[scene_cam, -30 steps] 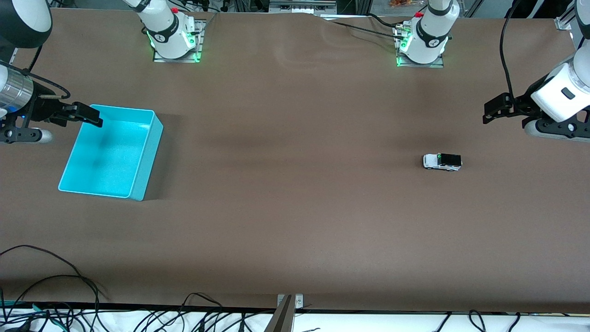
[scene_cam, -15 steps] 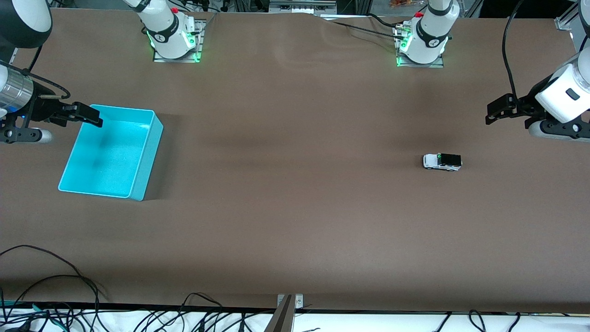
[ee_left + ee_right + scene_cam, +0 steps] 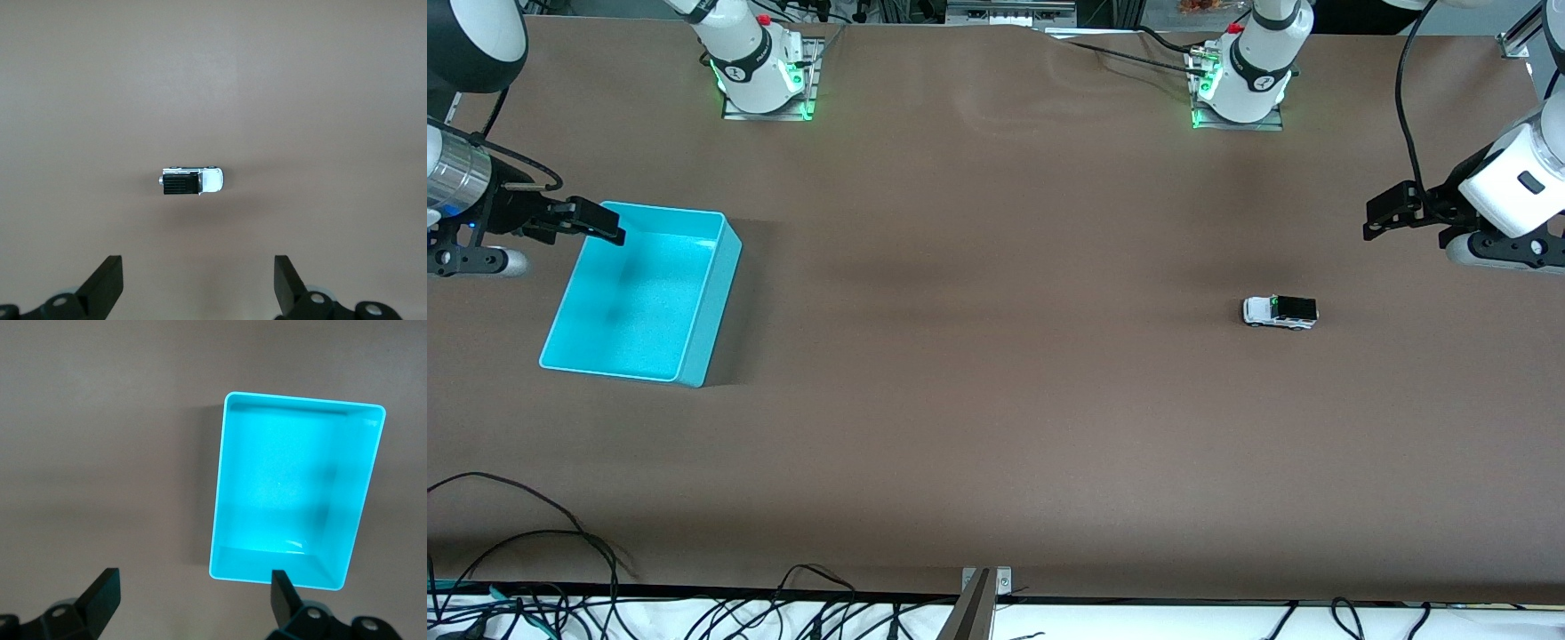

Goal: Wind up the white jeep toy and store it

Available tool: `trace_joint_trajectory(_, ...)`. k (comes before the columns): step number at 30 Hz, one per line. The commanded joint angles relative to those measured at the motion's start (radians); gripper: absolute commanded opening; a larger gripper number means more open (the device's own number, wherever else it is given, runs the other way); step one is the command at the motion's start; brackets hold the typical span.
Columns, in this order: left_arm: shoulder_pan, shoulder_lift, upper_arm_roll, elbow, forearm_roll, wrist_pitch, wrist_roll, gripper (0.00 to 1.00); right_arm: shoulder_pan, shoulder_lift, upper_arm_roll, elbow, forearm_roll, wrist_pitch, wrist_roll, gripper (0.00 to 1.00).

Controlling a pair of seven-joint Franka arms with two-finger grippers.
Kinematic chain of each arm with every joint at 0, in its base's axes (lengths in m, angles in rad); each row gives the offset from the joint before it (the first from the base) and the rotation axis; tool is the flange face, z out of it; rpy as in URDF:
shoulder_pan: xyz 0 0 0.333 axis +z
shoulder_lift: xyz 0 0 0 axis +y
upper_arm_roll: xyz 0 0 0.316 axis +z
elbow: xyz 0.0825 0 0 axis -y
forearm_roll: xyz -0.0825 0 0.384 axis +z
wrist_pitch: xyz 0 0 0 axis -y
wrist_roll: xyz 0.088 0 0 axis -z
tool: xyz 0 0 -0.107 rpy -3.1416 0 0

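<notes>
The tiny white jeep toy with a black rear (image 3: 1280,312) (image 3: 191,181) sits on the brown table (image 3: 996,356) toward the left arm's end. The left gripper (image 3: 1383,212) (image 3: 199,290) hovers at the jeep's two o'clock, fingers spread. The right gripper (image 3: 596,222) (image 3: 193,600), also spread, hangs over the empty turquoise plastic bin's (image 3: 707,307) (image 3: 220,520) eleven o'clock corner.

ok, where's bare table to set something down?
Bare table between the turquoise bin and the white jeep toy, and nearer the camera. Nowhere crowded. Right gripper over the bin's edge; left gripper up near the jeep.
</notes>
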Motion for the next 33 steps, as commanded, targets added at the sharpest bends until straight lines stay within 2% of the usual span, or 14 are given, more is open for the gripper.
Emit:
trace_joint_trajectory(1, 0.003, 0.017, -0.003, 0.036, -0.017, -0.023, 0.022, 1.0, 0.008, -0.006, -0.012, -0.004, 0.015, -0.007, -0.016, 1.0)
trace_joint_trajectory(17, -0.005, 0.02, -0.006, 0.032, -0.002, -0.023, 0.026, 1.0, 0.008, -0.006, -0.012, -0.004, 0.015, -0.007, -0.016, 1.0)
trace_joint_trajectory(33, 0.002, 0.054, -0.006, 0.033, -0.002, -0.015, 0.129, 1.0, 0.008, -0.006, -0.012, -0.004, 0.015, -0.008, -0.015, 1.0)
